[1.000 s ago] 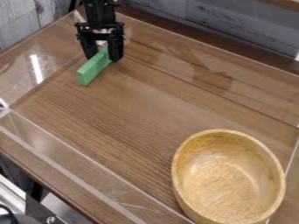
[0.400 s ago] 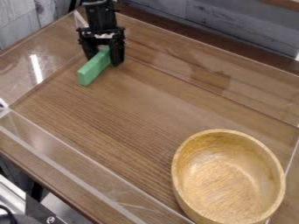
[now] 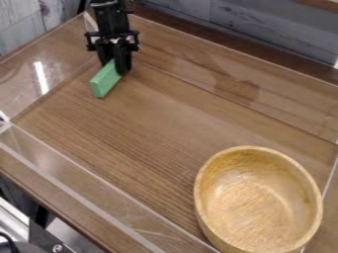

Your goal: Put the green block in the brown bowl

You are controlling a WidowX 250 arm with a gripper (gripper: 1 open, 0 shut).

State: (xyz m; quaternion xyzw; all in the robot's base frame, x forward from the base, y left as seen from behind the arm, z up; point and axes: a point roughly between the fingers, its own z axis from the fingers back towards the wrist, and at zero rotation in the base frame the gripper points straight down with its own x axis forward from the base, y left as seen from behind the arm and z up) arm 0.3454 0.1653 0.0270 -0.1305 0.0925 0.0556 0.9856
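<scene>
A small bright green block (image 3: 106, 80) lies flat on the wooden table at the upper left, its far end between the black fingers of my gripper (image 3: 117, 61). The gripper points steeply down and its fingers have closed in on the block's upper end. The block still rests on the table. The large light tan brown bowl (image 3: 259, 204) sits empty at the lower right, far from the gripper.
A clear plastic wall (image 3: 53, 158) rims the wooden table (image 3: 172, 119) on the near left side. A grey plank wall (image 3: 264, 25) runs along the back. Dark hardware (image 3: 59, 242) shows below the front edge.
The gripper's fingers, spread wide around the block's far end before, have closed in on it. The arm itself has barely moved, and the block stays in place.
</scene>
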